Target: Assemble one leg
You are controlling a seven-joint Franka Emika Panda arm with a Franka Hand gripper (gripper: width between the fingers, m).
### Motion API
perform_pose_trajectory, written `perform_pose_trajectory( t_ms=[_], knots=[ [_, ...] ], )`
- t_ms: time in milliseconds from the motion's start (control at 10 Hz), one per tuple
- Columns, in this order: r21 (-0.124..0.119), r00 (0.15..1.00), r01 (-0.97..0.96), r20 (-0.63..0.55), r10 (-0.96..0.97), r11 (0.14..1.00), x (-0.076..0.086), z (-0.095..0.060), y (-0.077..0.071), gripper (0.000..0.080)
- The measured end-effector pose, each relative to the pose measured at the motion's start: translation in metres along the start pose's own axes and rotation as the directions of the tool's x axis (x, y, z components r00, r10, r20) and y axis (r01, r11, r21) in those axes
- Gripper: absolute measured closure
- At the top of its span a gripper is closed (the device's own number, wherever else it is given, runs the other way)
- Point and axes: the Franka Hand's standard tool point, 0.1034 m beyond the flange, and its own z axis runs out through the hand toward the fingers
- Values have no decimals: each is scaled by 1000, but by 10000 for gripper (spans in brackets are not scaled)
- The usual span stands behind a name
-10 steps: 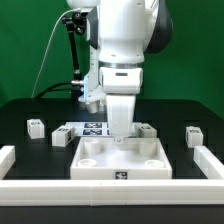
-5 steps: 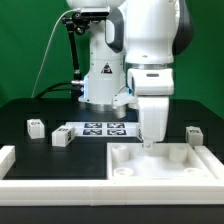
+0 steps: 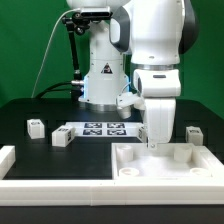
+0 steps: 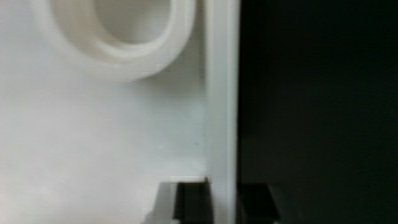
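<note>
Rightward Shift Recorded

Since one second ago, tray (image 3: 165,175) and gripper (image 3: 154,143) have moved together toward the exterior view's right. The gripper is clamped on the tray's 12 o'clock rim; in the wrist view its fingers (image 4: 189,203) press both sides of that rim. One leg (image 3: 192,133) stands on the table (image 3: 90,155) at the tray's 1 o'clock, apart from it. A second leg (image 3: 60,138) and third leg (image 3: 36,127) stand at 10 o'clock. The marker board (image 3: 100,128) lies at 11 o'clock.

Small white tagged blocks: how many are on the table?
4: one leg at the exterior view's far left, one beside it, one partly hidden behind the gripper, one at the right. The arm may hide more.
</note>
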Motion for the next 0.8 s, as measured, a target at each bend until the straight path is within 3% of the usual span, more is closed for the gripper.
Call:
perform_pose_trajectory(
  t_ms=[100, 200, 300, 400, 600, 700, 800],
  knots=[
    [0, 1000, 0, 0, 0, 1000, 0, 0, 0, 742],
    [1, 1000, -1, 0, 1, 1000, 0, 1, 0, 682],
    [1, 1000, -2, 0, 2, 1000, -1, 1, 0, 495],
    [1, 1000, -2, 0, 2, 1000, -1, 1, 0, 495],
    [1, 1000, -2, 0, 2, 1000, -1, 1, 0, 223],
    [1, 1000, -3, 0, 3, 1000, -1, 1, 0, 223],
    [2, 1000, -3, 0, 3, 1000, -1, 1, 0, 165]
  ],
)
